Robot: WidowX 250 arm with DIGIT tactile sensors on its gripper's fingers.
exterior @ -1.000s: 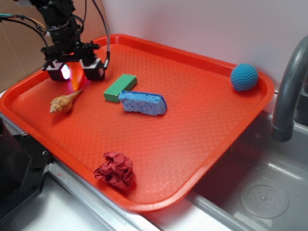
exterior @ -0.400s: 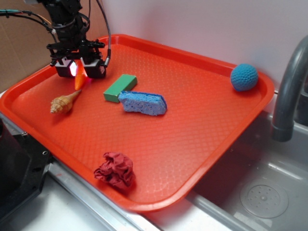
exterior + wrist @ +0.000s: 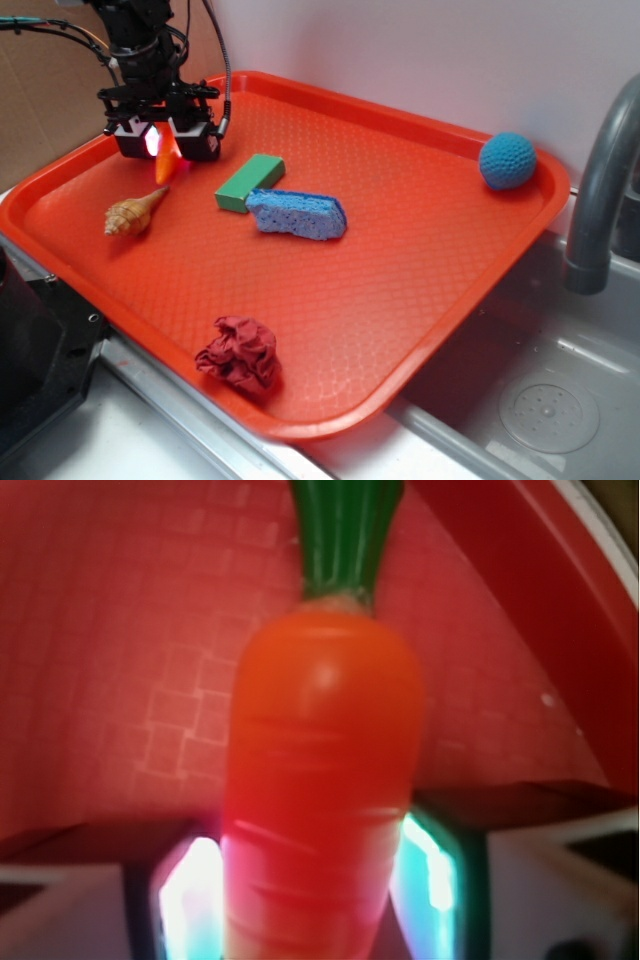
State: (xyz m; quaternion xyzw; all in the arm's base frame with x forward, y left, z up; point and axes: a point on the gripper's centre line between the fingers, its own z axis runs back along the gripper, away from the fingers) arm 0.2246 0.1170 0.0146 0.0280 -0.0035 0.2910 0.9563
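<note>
Carrot [image 3: 320, 770] clamped between jaws of gripper [image 3: 165, 142], green stem end pointing away from jaws. Contact with tray [image 3: 420, 260] below cannot be told.

Risks judged: smooth, glossy, tapered body could slip out of grip or swing. Shell [image 3: 133, 212], below and just in front of jaws, could be struck.

Shell ridged, spiral. Block [image 3: 249, 182] beside jaws, flat, green. Sponge [image 3: 297, 213] beyond block, porous, blue.

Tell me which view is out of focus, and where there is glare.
Wrist view: the carrot fills the frame and is soft, with a pale highlight near its top; bright cyan-white light glows beside it at the fingers. Exterior view: sharp; a glow washes out the carrot between the fingers; the ball casts a soft shadow on the tray.
</note>
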